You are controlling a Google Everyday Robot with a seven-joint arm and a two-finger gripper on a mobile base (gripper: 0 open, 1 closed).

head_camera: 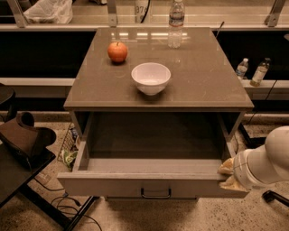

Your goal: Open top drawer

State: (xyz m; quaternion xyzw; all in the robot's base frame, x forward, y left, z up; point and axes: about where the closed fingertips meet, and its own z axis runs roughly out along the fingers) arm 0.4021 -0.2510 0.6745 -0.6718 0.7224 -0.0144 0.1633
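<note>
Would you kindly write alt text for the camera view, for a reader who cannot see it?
The top drawer stands pulled wide out, with the gripper at its right front corner. A white bowl, an apple and a water bottle sit on the cabinet top.

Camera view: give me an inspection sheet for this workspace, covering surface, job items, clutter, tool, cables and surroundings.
Surface: brown tabletop, glossy, no spills seen.
Job's things: top drawer stands well open, its grey inside showing; black handle at the centre of its front.
Clutter: apple, white bowl and water bottle stand apart on the tabletop.
Tool: tool at the right end of the drawer front, its arm coming in from the right.
Cables: thin cables on the floor at lower left.
Surroundings: small bottles on the right ledge; plastic bag on the far ledge, upper left.
</note>
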